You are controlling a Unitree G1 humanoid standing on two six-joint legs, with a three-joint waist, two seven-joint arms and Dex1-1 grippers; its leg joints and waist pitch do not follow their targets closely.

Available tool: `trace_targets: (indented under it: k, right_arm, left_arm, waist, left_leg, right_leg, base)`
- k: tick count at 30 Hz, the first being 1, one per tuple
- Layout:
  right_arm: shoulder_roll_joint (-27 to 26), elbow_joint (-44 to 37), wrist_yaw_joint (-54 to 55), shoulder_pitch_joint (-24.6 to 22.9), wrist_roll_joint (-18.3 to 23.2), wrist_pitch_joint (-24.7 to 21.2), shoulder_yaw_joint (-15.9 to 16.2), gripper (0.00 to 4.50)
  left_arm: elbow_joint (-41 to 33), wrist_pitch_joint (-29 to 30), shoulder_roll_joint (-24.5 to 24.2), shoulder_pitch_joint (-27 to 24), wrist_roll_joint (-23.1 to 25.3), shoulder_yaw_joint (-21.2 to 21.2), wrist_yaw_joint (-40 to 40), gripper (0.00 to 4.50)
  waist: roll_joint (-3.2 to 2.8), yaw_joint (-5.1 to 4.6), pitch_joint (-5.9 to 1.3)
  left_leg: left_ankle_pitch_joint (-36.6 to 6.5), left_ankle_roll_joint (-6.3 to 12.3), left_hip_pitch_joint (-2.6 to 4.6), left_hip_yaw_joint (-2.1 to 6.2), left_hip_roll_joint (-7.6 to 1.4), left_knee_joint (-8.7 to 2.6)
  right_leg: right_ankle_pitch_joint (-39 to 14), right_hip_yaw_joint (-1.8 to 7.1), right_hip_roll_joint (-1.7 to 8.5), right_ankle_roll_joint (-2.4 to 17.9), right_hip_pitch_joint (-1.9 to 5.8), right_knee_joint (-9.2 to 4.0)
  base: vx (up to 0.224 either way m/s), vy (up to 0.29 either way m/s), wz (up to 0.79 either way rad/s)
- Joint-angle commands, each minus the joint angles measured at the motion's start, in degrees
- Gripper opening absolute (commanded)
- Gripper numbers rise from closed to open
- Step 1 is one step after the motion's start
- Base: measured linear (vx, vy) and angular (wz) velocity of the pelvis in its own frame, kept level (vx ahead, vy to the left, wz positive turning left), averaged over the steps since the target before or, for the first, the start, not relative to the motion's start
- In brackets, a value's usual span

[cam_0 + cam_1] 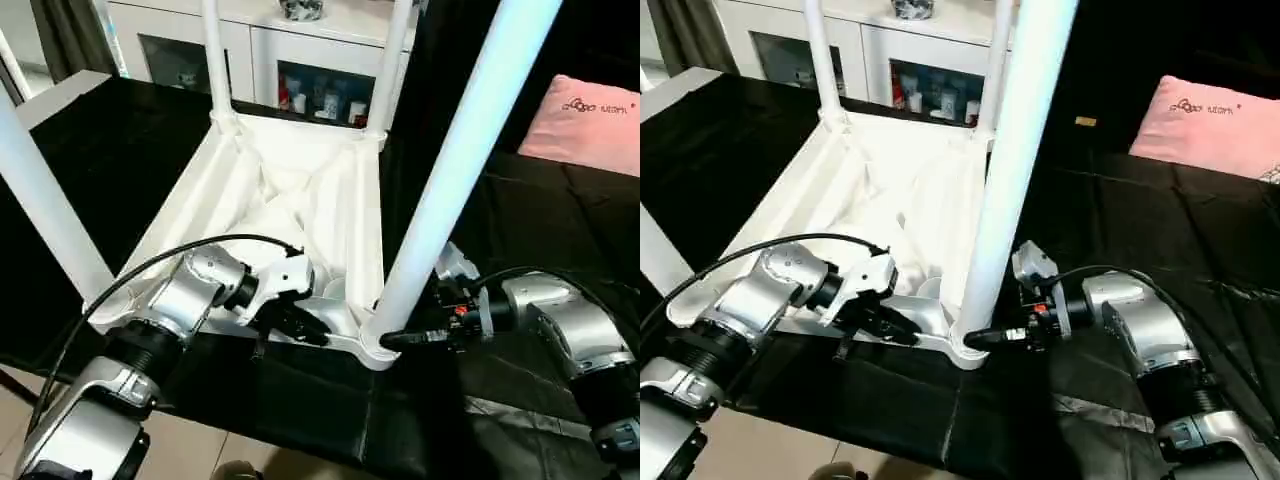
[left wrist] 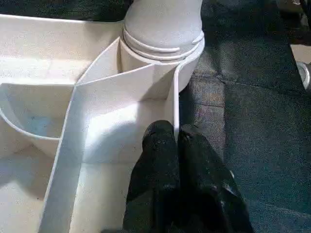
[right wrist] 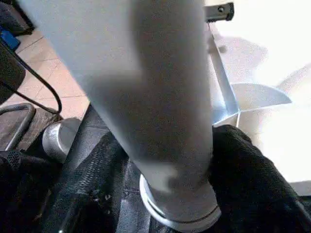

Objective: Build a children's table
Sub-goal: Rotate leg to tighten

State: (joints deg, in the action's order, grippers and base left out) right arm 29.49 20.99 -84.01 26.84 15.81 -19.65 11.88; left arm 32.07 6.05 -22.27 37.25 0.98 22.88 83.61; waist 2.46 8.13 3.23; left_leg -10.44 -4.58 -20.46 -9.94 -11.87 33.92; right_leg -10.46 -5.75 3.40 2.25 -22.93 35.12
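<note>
Four legs [image 1: 455, 180] are seated in the upturned tabletop [image 1: 300, 190]; its near rim is pinched by the closed left gripper [image 2: 176, 138]; the near-right leg is straddled by the right gripper [image 3: 170, 160], fingers apart.

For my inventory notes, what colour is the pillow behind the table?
Pink, with small dark lettering; the pillow shows best in the right eye view.

A home room, white glass-door cabinet [image 1: 300, 60] with small items behind the panes, pink pillow [image 1: 1215, 125] on a black leather-like surface [image 1: 1140, 220], grey curtain [image 1: 70, 35], beige tiled floor [image 3: 53, 87]
</note>
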Motion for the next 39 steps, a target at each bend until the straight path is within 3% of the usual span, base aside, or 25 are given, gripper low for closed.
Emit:
trace_targets:
  k: [1, 2, 3, 5, 6, 10, 11, 14, 18, 20, 21, 22, 24, 28, 30, 32, 35, 39]
  right_arm:
    - [0.1, 0.0, -0.9, 1.1, 0.3, 0.4, 0.5, 2.29]
    - [0.1, 0.0, -1.1, 1.1, 0.5, 0.2, 0.6, 2.24]
    - [0.0, -0.2, -1.2, 0.8, 0.6, 0.4, 0.7, 2.2]
    - [0.0, -0.8, -1.0, 0.2, 0.6, 0.2, 0.7, 2.18]
    - [-0.4, -2.2, -0.4, -0.8, 1.6, -0.7, 0.2, 2.16]
    - [-1.7, -5.1, 1.4, -2.8, 3.5, -2.7, -1.0, 2.12]
    - [-3.2, -6.5, 4.5, -4.2, 3.4, -2.4, -1.6, 2.12]
    - [-5.7, -7.0, 11.3, -5.4, 1.5, -3.7, -1.9, 2.11]
    - [-10.7, -4.9, 24.3, -4.9, -2.5, -7.1, -2.7, 2.08]
    - [-16.7, -2.3, 36.5, -3.4, -4.5, -10.8, -5.2, 2.03]
    - [-18.9, -1.0, 40.2, -2.6, -4.7, -11.4, -6.2, 2.02]
    - [-19.5, -0.6, 41.3, -2.3, -4.9, -11.4, -6.5, 2.02]
    - [-23.8, 2.6, 50.5, 0.3, -7.0, -11.0, -7.9, 1.99]
    - [-27.5, 5.4, 60.3, 3.0, -9.6, -11.5, -9.3, 1.98]
    - [-29.6, 6.2, 64.6, 4.2, -11.0, -12.3, -10.1, 1.98]
    - [-30.2, 5.7, 64.7, 4.1, -10.7, -12.5, -10.2, 2.64]
    - [-30.9, 3.2, 62.9, 3.1, -9.3, -12.1, -10.0, 2.74]
    - [-29.9, 1.6, 61.3, 1.6, -9.6, -9.7, -9.2, 3.13]
  left_arm:
    - [-0.5, -0.5, 0.3, 2.3, 0.0, 0.1, 0.2, 0.0]
    - [-0.4, -0.2, 0.5, 2.3, -0.2, -0.1, -0.1, 0.0]
    - [-0.2, 0.1, 0.7, 2.3, -0.4, -0.4, -0.7, 0.0]
    - [0.1, 0.3, 1.0, 2.4, -0.4, -0.7, -1.3, 0.0]
    - [0.4, 1.1, 1.4, 2.3, -0.4, -1.0, -2.4, 0.0]
    - [0.7, 3.2, 2.6, 2.2, -0.6, -1.9, -5.1, 0.0]
    - [0.4, 5.1, 3.6, 2.1, -0.6, -2.5, -7.6, 0.0]
    - [0.5, 7.9, 5.7, 2.2, 0.2, -3.4, -13.1, 0.0]
    - [0.9, 12.8, 9.3, 3.0, -0.6, -5.9, -19.9, 0.0]
    - [1.8, 16.7, 13.2, 4.3, -1.5, -8.3, -26.3, 0.0]
    - [2.8, 17.1, 14.5, 5.0, -1.5, -9.0, -28.8, 0.0]
    - [3.1, 17.1, 14.9, 5.2, -1.5, -9.1, -29.5, 0.0]
    - [5.7, 17.4, 17.5, 6.7, -1.0, -10.5, -35.3, 0.0]
    - [7.0, 18.0, 19.9, 7.8, -0.6, -12.3, -40.1, 0.0]
    - [7.4, 18.0, 20.9, 8.1, 0.0, -12.5, -42.6, 0.0]
    - [7.4, 18.0, 20.9, 8.1, 0.0, -12.5, -43.0, 0.0]
    - [7.0, 17.6, 20.2, 7.7, 0.1, -11.9, -42.2, 0.0]
    - [6.7, 16.6, 18.8, 7.0, -0.2, -11.7, -39.8, 0.0]
  waist:
    - [0.34, -0.36, -4.05]
    - [0.2, -0.34, -4.08]
    - [-0.37, -0.29, -4.1]
    - [-0.31, -0.45, -4.13]
    - [-0.68, -0.42, -4.11]
    - [-0.39, -0.32, -4.1]
    - [-0.55, -0.34, -4.13]
    - [-0.25, -0.73, -4.06]
    - [-0.23, -1.86, -3.39]
    - [-0.33, -3.33, -3.23]
    - [-0.23, -3.84, -3.35]
    - [-0.24, -4.01, -3.48]
    - [-1.0, -4.85, -3.62]
    - [-0.89, -5.86, -3.82]
    - [-1.1, -5.92, -3.91]
    - [-0.97, -5.85, -4.03]
    - [-1.69, -5.71, -4.15]
    - [-1.47, -5.69, -4.22]
  left_leg:
    - [-6.9, 3.37, 0.35, 0.13, -1.87, -3.28]
    - [-7.0, 3.23, 0.35, 0.15, -1.89, -3.28]
    - [-7.2, 3.06, 0.38, 0.23, -1.9, -3.29]
    - [-7.7, 2.82, 0.42, 0.22, -1.9, -3.31]
    - [-8.1, 2.65, 0.48, 0.23, -1.87, -3.31]
    - [-8.6, 2.52, 0.56, 0.23, -1.86, -3.34]
    - [-8.6, 2.39, 0.53, 0.29, -1.89, -3.38]
    - [-8.7, 1.73, 0.45, 0.45, -1.75, -3.49]
    - [-12.2, 0.55, 0.84, 0.5, -1.22, -3.63]
    - [-14.1, -0.31, 1.05, 0.75, -0.86, -3.52]
    - [-14.1, -0.44, 0.58, 0.98, -0.61, -3.52]
    - [-13.8, -0.27, 0.63, 0.95, -0.6, -3.49]
    - [-13.8, 0.16, 1.08, 1.03, -0.95, -3.59]
    - [-13.0, 0.47, 0.85, 1.05, -1.08, -3.82]
    - [-11.9, 1.07, 0.9, 0.87, -0.96, -3.71]
    - [-10.9, 1.39, 0.88, 0.75, -1.02, -3.72]
    - [-8.9, 1.97, 0.66, 0.75, -1.14, -3.83]
    - [-7.7, 2.67, 0.55, 0.61, -1.1, -3.81]
  right_leg:
    - [-14.7, 3.39, 5.05, 7.9, 3.32, -4.5]
    - [-14.5, 3.43, 5.09, 7.9, 3.34, -4.51]
    - [-14.3, 3.44, 5.09, 8.1, 3.33, -4.46]
    - [-13.5, 3.4, 4.97, 8.3, 3.39, -4.55]
    - [-13.6, 3.4, 4.97, 8.5, 3.37, -4.59]
    - [-14.0, 3.43, 4.92, 8.3, 3.46, -4.74]
    - [-13.8, 3.41, 4.95, 8.3, 3.45, -4.74]
    - [-14.5, 3.33, 4.98, 8.2, 3.52, -4.72]
    - [-25.3, 2.8, 5.06, 5.1, 3.18, -6.19]
    - [-31.2, 2.25, 5.04, 3.3, 3.0, -7.07]
    - [-32.9, 1.89, 5.12, 1.8, 3.55, -7.32]
    - [-32.7, 1.92, 5.16, 1.5, 3.56, -7.47]
    - [-28.7, 2.13, 5.01, 3.0, 3.06, -7.35]
    - [-22.3, 2.46, 4.82, 5.9, 3.36, -6.47]
    - [-19.7, 2.74, 4.8, 7.0, 3.52, -6.24]
    - [-17.5, 2.91, 4.8, 7.5, 3.63, -6.03]
    - [-12.2, 3.12, 4.73, 8.9, 4.02, -5.39]
    - [-10.5, 3.13, 4.79, 9.5, 4.32, -5.37]
  base:
    - [0.0, 0.0, 0.0]
    - [0.0, 0.0, 0.0]
    - [0.0, 0.0, 0.0]
    - [0.0, 0.0, 0.0]
    - [0.0, 0.0, 0.0]
    - [0.0, 0.0, 0.0]
    - [0.0, 0.0, 0.0]
    - [0.0, 0.0, 0.0]
    - [0.0, 0.0, 0.0]
    - [0.0, 0.0, 0.0]
    - [0.0, 0.0, 0.0]
    - [0.0, 0.0, 0.0]
    - [0.0, 0.0, 0.0]
    - [0.0, 0.0, 0.0]
    - [0.0, 0.0, 0.0]
    - [0.0, 0.0, 0.0]
    - [0.0, 0.0, 0.0]
    - [0.0, 0.0, 0.0]
